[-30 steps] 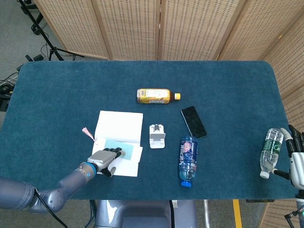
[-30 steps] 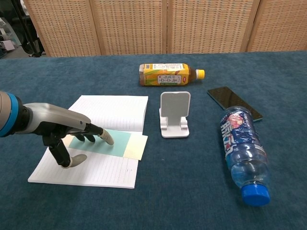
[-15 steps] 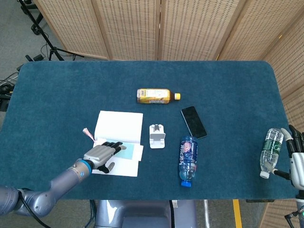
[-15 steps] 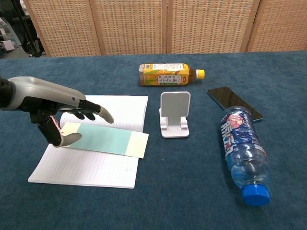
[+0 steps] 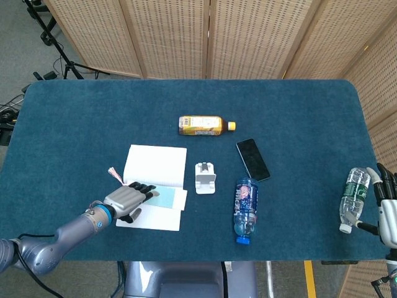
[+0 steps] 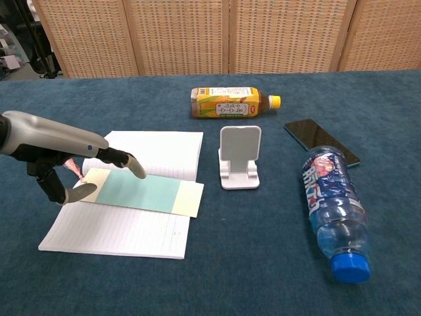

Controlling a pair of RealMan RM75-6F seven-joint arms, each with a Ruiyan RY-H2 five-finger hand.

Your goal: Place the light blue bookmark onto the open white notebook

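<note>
The light blue bookmark with cream ends lies flat across the open white notebook, its right end sticking out past the page edge. In the head view the bookmark sits on the lower part of the notebook. A pink tassel shows at its left end. My left hand hovers over that left end with fingers spread and holds nothing; the same left hand covers the page's left side. My right hand stays at the table's right edge, fingers apart, empty.
A yellow tea bottle lies beyond the notebook. A white phone stand stands just right of it, with a black phone and a blue-labelled bottle further right. A clear bottle lies beside my right hand.
My left hand has lifted a little and drawn back slightly to the left, still over the bookmark's left end. The bookmark stays on the notebook. The right hand has not moved.
</note>
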